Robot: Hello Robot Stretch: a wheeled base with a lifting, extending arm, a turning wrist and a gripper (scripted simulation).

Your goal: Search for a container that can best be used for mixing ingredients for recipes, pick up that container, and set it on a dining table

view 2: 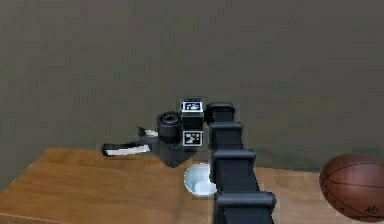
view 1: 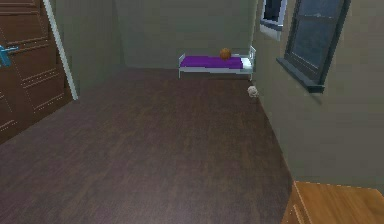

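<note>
1. The arm [view 2: 236, 170] appears in the arm side view as a dark, square, segmented bar. It rises from the bottom edge just right of centre and runs up to the middle of the frame.
2. Four stepped segments are visible, each narrower toward the far end.
3. Two white marker squares [view 2: 191, 121] with black marks sit at the arm's far end, one above the other.
4. The gripper body [view 2: 167, 131], dark and rounded, adjoins the squares on their left.
5. The gripper [view 2: 110, 151] points toward the frame's left, roughly level.
6. Two thin fingers [view 2: 130, 146] extend leftward and slightly down from the body.
7. Whether the gripper holds anything cannot be determined.
</note>
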